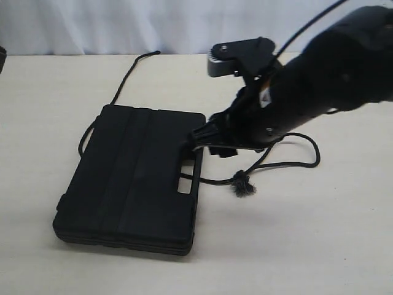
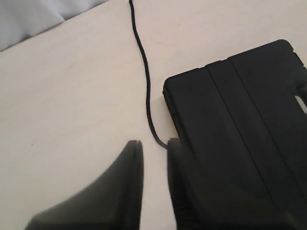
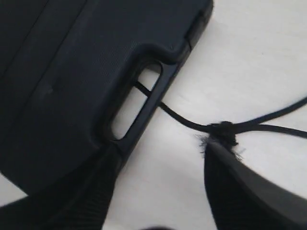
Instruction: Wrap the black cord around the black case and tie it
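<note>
Your worktop (image 1: 319, 246) carries the black case (image 1: 132, 178) lying flat, left of centre. The black cord (image 1: 132, 70) runs from the far edge to the case's left side and comes out through its handle (image 3: 169, 72) to a frayed knot (image 1: 243, 184) nearby. Your right tool (image 3: 160, 148) is spread wide between handle and knot. Your left tool (image 2: 154, 143) stands slightly parted high above the table, left of the case, pinching nothing.
</note>
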Controlling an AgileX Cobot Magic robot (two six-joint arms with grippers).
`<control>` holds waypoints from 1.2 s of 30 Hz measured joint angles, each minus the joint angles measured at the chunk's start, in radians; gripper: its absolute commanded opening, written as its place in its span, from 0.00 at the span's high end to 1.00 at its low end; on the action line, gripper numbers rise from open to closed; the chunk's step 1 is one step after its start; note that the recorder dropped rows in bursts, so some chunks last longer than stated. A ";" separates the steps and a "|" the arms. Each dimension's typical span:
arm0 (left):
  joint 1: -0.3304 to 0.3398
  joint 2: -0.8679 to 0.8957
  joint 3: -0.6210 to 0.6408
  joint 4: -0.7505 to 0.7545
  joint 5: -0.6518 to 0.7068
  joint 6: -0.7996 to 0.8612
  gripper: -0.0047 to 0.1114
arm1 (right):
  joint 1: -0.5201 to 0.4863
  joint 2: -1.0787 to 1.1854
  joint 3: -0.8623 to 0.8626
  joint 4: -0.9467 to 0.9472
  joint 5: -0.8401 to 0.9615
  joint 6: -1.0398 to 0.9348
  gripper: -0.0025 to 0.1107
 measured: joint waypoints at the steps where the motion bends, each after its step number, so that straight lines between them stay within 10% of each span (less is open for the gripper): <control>1: 0.000 0.000 -0.002 -0.005 0.003 0.008 0.64 | 0.006 0.024 -0.015 -0.009 0.000 0.025 0.39; 14: 0.000 0.000 0.032 -0.025 -0.050 0.112 0.52 | 0.010 0.392 -0.219 -0.043 0.016 0.221 0.34; 24: 0.000 0.000 0.083 -0.040 -0.137 0.211 0.52 | 0.010 0.487 -0.224 -0.039 -0.009 0.267 0.59; 29: 0.000 0.000 0.083 -0.055 -0.132 0.232 0.52 | 0.010 0.496 -0.224 -0.021 -0.054 0.284 0.92; 36: 0.000 0.000 0.083 -0.055 -0.080 0.277 0.52 | 0.009 0.494 -0.218 -0.020 -0.096 0.386 0.94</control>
